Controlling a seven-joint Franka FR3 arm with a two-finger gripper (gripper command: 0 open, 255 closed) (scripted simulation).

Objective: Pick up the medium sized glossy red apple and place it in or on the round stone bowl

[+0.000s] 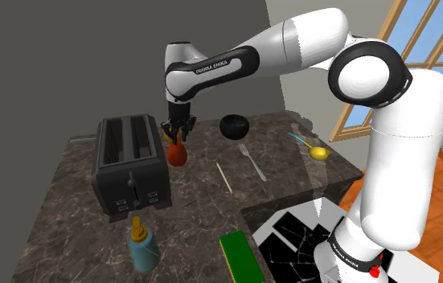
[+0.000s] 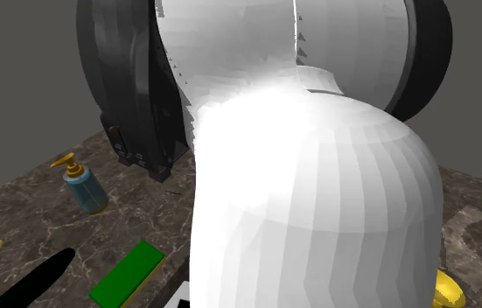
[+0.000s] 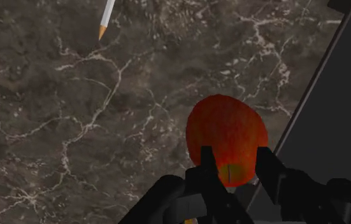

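The red apple (image 1: 178, 153) sits on the dark marble counter (image 1: 67, 233), close to the right side of a black toaster (image 1: 129, 161). My black gripper (image 1: 178, 134) comes straight down onto it. In the wrist view the two fingers (image 3: 206, 170) press on either side of the apple (image 3: 226, 137) at its near end, so the gripper (image 3: 234, 167) is shut on it. The round dark bowl (image 1: 234, 125) stands at the back of the counter, to the shoulder view's right of the apple.
A fork (image 1: 252, 161), a pencil (image 1: 224, 177) and a yellow spoon (image 1: 317, 151) lie right of the apple. A soap bottle (image 1: 141, 245) and a green sponge (image 1: 239, 256) sit near the front edge. The toaster wall (image 3: 339, 114) is right beside the gripper.
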